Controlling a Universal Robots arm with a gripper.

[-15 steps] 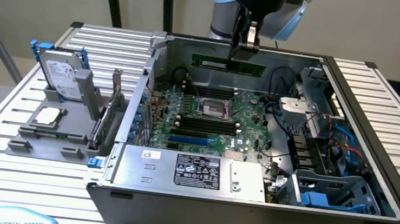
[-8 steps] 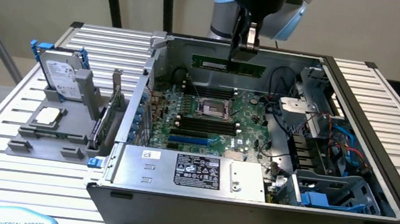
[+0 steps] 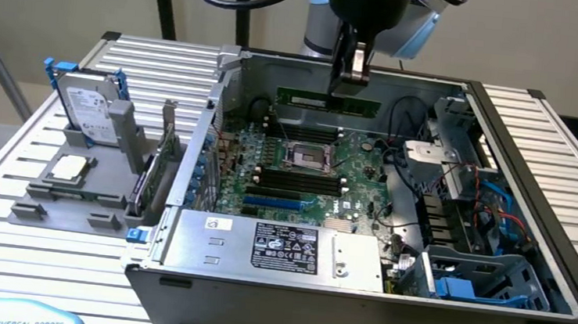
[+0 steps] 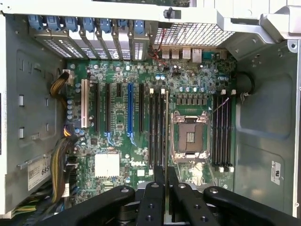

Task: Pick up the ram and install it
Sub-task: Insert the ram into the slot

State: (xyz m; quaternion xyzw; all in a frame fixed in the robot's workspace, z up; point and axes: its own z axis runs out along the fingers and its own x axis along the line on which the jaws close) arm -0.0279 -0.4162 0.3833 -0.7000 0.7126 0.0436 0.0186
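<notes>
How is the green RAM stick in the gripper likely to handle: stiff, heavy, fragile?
The thin green ram stick is probably stiff: it juts straight either side of the black gripper pinching it. Likely light: blade-thin edge-on in the wrist view. Probably fragile, a bare circuit board.

The exterior camera stood high and off from the table [image 3: 8, 263], looking down at a slant into the open computer case [image 3: 360, 313]. The wrist camera hung close above, facing straight down past the gripper [image 4: 166, 172]. Both took in the motherboard [image 3: 367, 151] and its processor socket [image 4: 190, 137].
</notes>
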